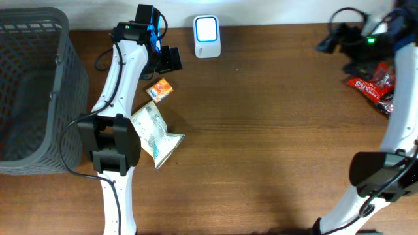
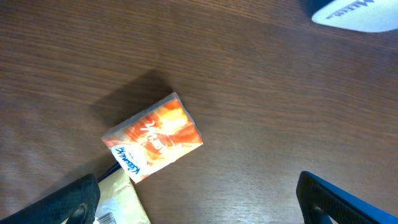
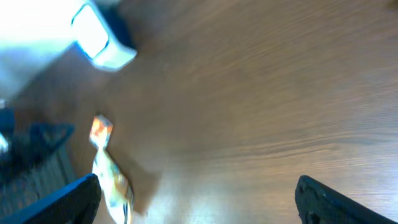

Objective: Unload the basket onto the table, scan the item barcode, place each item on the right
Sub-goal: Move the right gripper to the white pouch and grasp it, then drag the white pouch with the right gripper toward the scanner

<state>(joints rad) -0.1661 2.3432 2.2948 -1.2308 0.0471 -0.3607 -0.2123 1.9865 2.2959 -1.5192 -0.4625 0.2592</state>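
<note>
Left arm: I see it stretched up the table's point(image 1: 274, 130) left side, wrist at the far edge.
Left gripper point(image 2: 196, 180): fingers spread wide, empty. It hangs over the orange packet point(image 2: 153, 137) without touching it.
Orange packet: flat on the table, near the scanner point(image 1: 207, 36), just beside a white pouch point(image 1: 155, 134).
Right gripper point(image 3: 198, 182): spread, holding nothing. The view is blurred.
Around: grey basket point(image 1: 39, 26) at left, red packets point(image 1: 372, 85) at right.

My right wrist view is smeared with blur and washed white around the scanner point(image 3: 102, 40), while my left wrist view is sharp, the orange box point(image 2: 153, 138) throwing a soft shadow up-left on the worktop point(image 2: 280, 93).
</note>
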